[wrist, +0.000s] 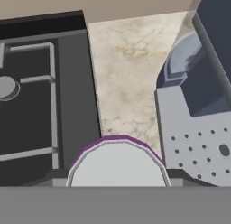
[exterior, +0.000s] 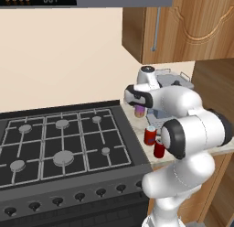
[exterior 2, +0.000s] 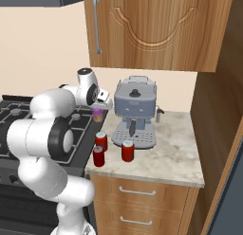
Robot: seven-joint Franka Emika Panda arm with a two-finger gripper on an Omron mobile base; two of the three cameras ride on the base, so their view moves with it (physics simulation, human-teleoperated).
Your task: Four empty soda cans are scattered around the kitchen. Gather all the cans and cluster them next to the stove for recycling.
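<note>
A robot arm holds the purple soda can [exterior 2: 98,114] over the strip of marble counter [exterior 2: 175,149] between the stove [exterior: 59,141] and the espresso machine [exterior 2: 135,113].
The gripper [exterior 2: 99,106] is spread wide around the can. Lower it straight down beside the three red cans [exterior 2: 101,140], well apart from the machine's drip tray; wooden cabinets hang overhead.

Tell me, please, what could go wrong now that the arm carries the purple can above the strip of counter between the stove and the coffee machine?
1. The gap is narrow: the purple can hangs between the stove and the espresso machine, so it could clip either on descent.
2. Set too near the stove's edge, it may tip onto the grates.
3. The three red cans stand close by; the arm could topple them.
</note>
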